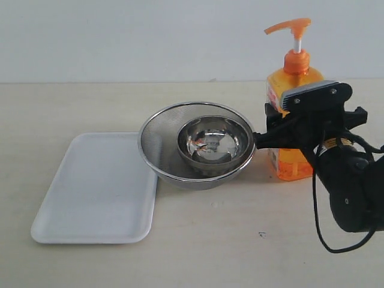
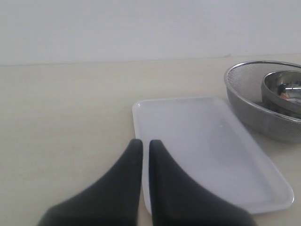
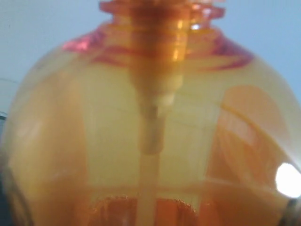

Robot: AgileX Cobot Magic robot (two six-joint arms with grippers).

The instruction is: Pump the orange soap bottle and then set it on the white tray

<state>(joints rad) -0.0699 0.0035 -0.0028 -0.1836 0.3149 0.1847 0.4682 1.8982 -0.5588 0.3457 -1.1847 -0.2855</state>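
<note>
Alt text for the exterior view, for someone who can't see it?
An upright orange soap bottle stands at the right of a pale table, the right gripper at its body; whether its fingers grip it is unclear. Left of it, a small steel bowl sits inside a mesh bowl, then an empty white tray.

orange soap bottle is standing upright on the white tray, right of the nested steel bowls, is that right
Not quite. In the exterior view the orange soap bottle stands upright right of the nested steel bowls, but on the table, not on the white tray, which lies left of the bowls.
</note>
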